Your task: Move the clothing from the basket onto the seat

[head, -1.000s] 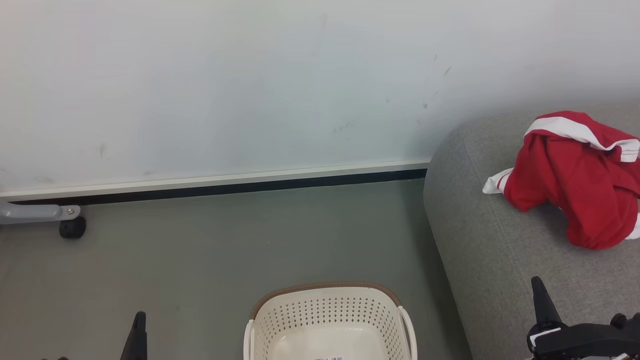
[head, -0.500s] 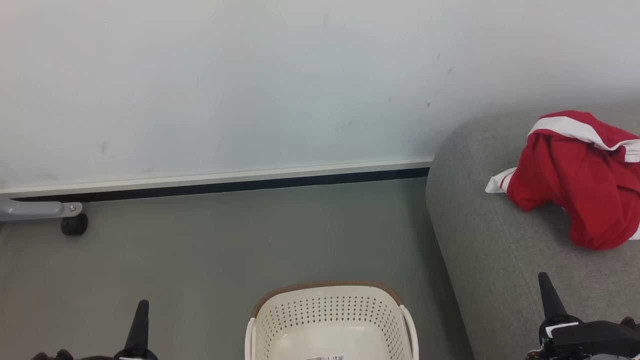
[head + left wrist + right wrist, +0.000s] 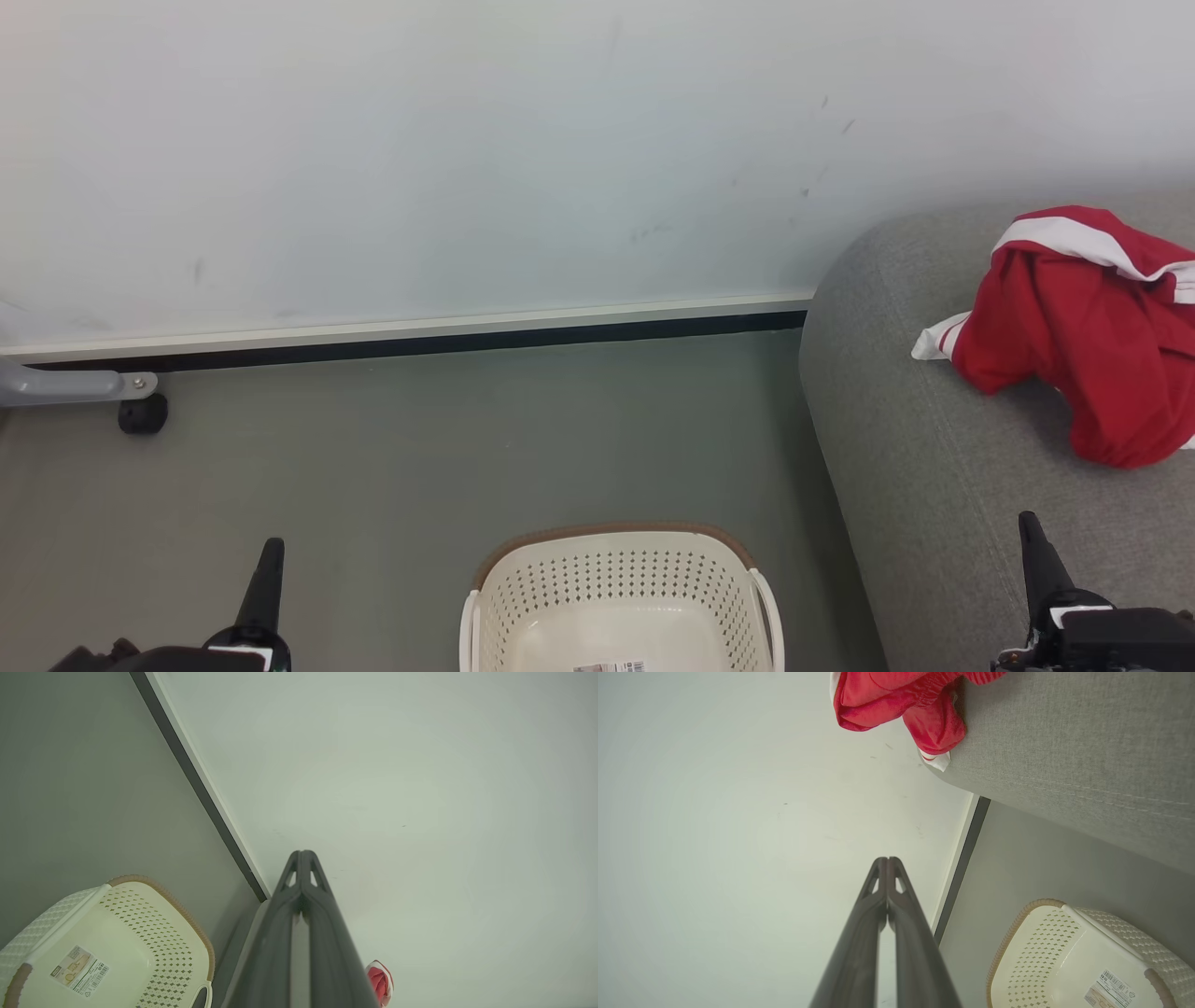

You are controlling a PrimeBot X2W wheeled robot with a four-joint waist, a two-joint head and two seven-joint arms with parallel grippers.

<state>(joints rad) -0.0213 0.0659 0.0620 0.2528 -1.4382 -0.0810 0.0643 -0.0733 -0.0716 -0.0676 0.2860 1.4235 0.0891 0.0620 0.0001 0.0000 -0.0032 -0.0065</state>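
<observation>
1. At the far left of the head view, a grey metal leg [image 3: 65, 385] with a black caster [image 3: 142, 413] stands on the grey-green floor [image 3: 420, 448], close to the foot of the wall.
2. Low on the left, the left gripper [image 3: 271, 553] points up the view over bare floor; its two dark fingers are pressed together with nothing between them, and the left wrist view shows the tips meeting.
3. At bottom centre, the basket [image 3: 607, 530] sits on the floor between the two grippers; its cream perforated walls and brown rim face up, and a barcode label [image 3: 609, 666] lies on its pale bottom; a strip of floor separates it from the seat.
4. Behind it, a pale wall [image 3: 523, 149] runs across the view, ending in a dark skirting strip [image 3: 467, 343].
5. To the right, the light grey seat [image 3: 915, 467] shows its rounded end; the clothing [image 3: 1092, 355], red with white stripes, lies crumpled on the cushion near the picture's right edge.
6. Lower right, the right gripper [image 3: 1029, 525] points up over the seat's front part; its fingers are closed together on nothing, well apart from the clothing.
</observation>
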